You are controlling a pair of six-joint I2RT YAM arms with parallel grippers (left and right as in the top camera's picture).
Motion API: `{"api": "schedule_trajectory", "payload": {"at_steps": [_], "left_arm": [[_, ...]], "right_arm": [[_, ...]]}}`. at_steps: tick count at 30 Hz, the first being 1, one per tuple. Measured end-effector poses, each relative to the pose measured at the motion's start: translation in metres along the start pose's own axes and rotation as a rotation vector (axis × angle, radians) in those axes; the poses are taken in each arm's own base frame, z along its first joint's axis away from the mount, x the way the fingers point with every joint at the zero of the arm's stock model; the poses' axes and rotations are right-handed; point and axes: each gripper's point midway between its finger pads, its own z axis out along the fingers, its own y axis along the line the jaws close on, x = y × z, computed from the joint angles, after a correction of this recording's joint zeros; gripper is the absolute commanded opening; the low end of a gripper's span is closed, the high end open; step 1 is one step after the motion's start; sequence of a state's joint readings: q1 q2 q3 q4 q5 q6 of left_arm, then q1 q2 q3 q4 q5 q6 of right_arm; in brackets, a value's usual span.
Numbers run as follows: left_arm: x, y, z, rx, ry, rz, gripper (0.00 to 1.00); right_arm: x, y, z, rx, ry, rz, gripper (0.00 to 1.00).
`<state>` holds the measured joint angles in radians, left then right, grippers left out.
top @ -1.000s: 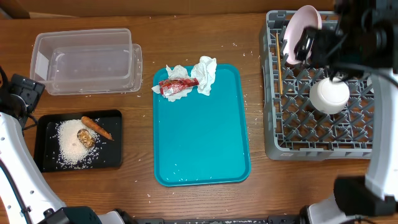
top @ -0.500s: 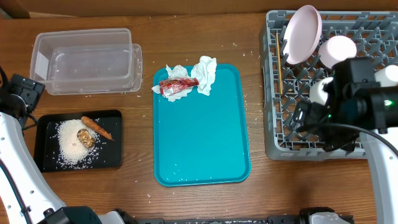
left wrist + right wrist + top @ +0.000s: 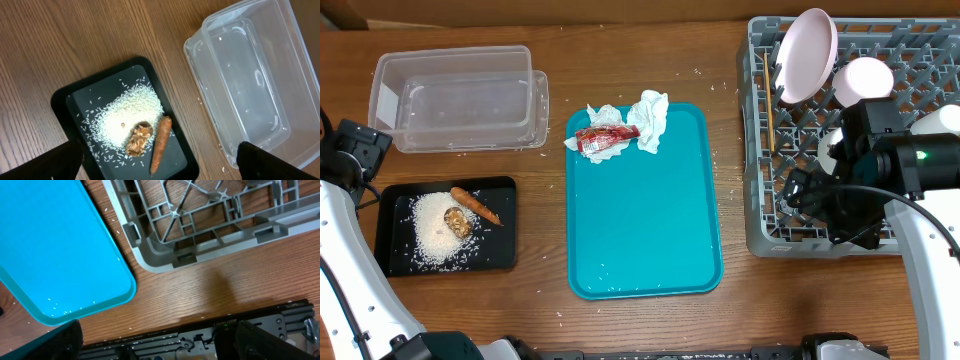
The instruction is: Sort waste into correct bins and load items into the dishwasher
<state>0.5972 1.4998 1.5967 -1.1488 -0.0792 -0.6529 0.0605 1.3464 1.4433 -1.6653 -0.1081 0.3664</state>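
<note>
Judged step: dish loading apparently done, dry waste next.

At the right edge, toward the far-right corner: large square grey plastic dish rack (image 3: 757, 215) with upright pegs. Inside:
- a large pale pink round flat plate (image 3: 807, 55) standing on edge
- a small white round bowl (image 3: 863, 80) just beside it
- another white dish (image 3: 830, 145), half hidden under the right arm
- a thin wooden chopstick (image 3: 768, 105) along the rack's left side

Cannot tell about a fourth dish.

Right gripper (image 3: 157, 330): fingers spread wide, nothing between them. Looking down on the rack's near-left corner and the near-right corner of the teal rectangular serving tray (image 3: 50, 255).

Left gripper (image 3: 157, 155): likewise wide open and empty, hanging above the flat black rectangular tray (image 3: 80, 102) by the left edge. Already in that black tray:
- a pile of white rice grains (image 3: 127, 117)
- a brown food lump (image 3: 138, 141)
- an orange carrot piece (image 3: 159, 142)

Just beyond, at the far-left corner: clear rectangular plastic tub (image 3: 250, 85), bare except for a few specks.

Left to sort: crumpled white paper napkins (image 3: 650, 120) and red snack wrapper (image 3: 605, 138), touching one another at the far end of the teal tray, mid-worktop.

Next move, probably:
- Send an empty gripper over the far end of the teal tray.
- Come down from above and pinch the wrapper or one napkin.
- Carry it to the clear tub.

Left arm closer to the tub, so likely the better pick. Calls for a low, narrow pinch on thin soft material. Risk of dragging both pieces up together, given the contact.
</note>
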Motion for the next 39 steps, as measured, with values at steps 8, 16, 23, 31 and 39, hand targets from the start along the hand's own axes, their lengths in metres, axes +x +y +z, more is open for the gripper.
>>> {"api": "schedule_trajectory", "payload": {"at_steps": [8,16,23,31,39], "left_arm": [[0.000,0.000,0.000,0.000,0.000,0.000,1.00],[0.000,0.000,0.000,0.000,0.000,0.000,1.00],[0.000,0.000,0.000,0.000,0.001,0.000,1.00],[0.000,0.000,0.000,0.000,0.001,0.000,1.00],[0.000,0.000,0.000,0.000,0.001,0.000,1.00]], "right_arm": [[-0.006,0.002,0.000,-0.010,-0.023,-0.004,1.00],[-0.045,0.021,0.005,-0.097,-0.198,-0.057,1.00],[-0.061,0.034,-0.002,-0.246,-0.506,-0.140,1.00],[-0.052,0.035,-0.003,-0.391,-0.845,-0.252,1.00],[-0.041,0.030,0.007,-0.500,-1.135,-0.313,1.00]]}}
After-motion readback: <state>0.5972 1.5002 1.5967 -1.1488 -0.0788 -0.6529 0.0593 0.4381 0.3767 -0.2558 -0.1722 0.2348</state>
